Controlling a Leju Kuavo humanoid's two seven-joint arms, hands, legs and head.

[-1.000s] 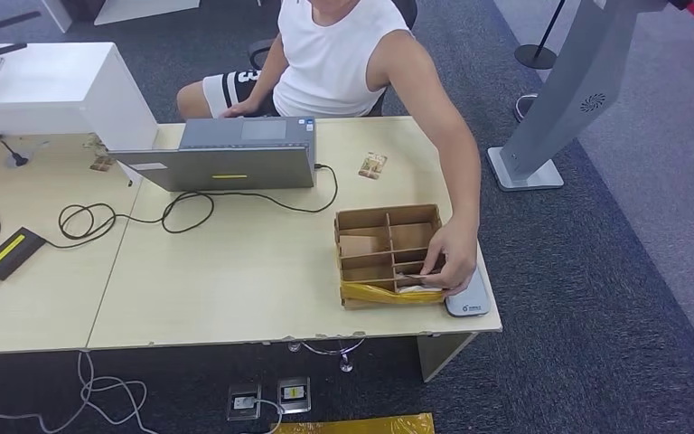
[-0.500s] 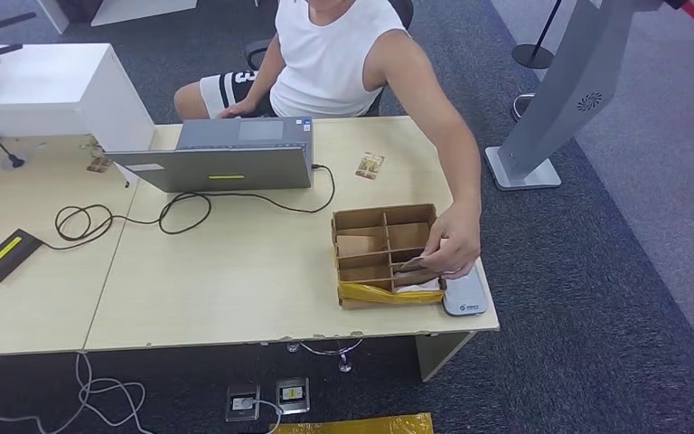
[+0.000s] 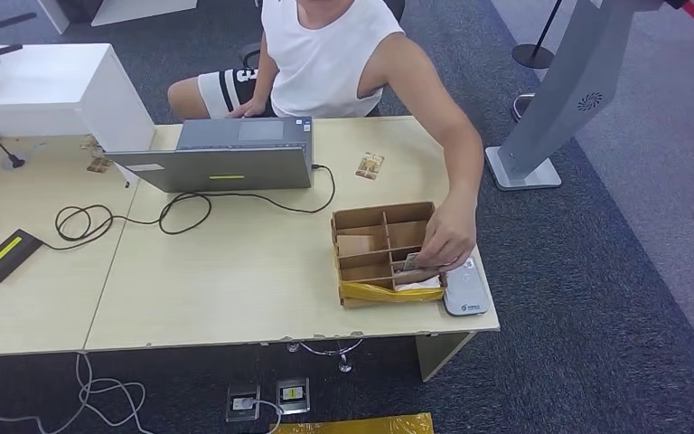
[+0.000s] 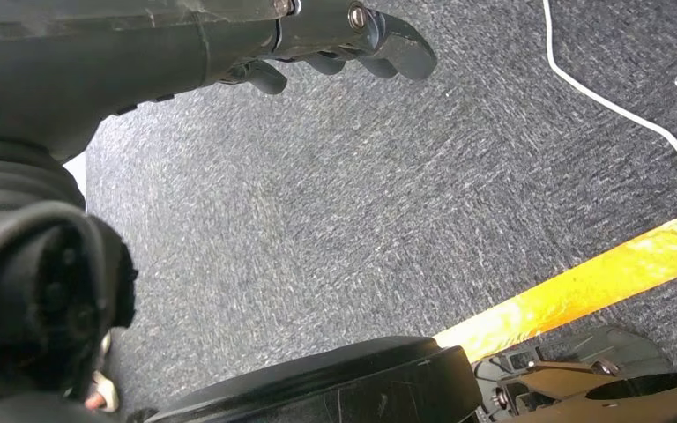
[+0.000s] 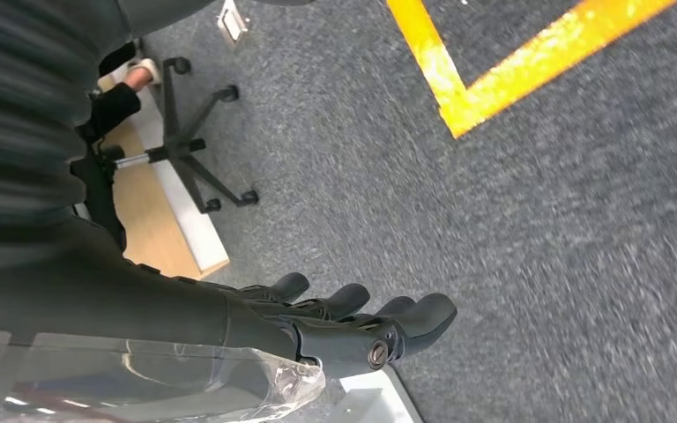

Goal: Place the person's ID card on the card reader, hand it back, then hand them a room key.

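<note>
- A card (image 3: 408, 263) is being held by the person's hand (image 3: 449, 242) over the cardboard organizer (image 3: 382, 217), beside the card reader (image 3: 465, 291) at the counter's (image 3: 235, 280) right edge.
- The left hand (image 4: 344, 40) and right hand (image 5: 353, 322) are being hung over carpet, fingers apart, with nothing held.

The floor (image 3: 633, 271) is a dark grey carpet with a yellow tape line (image 5: 529, 66) on it. A light wooden desk (image 3: 235, 271) stands in the middle. At the far left there is a white cabinet (image 3: 45, 86). At the far right a grey stand (image 3: 551, 117) rises from its flat base. Floor sockets (image 3: 271, 398) lie under the near edge of the desk.
</note>
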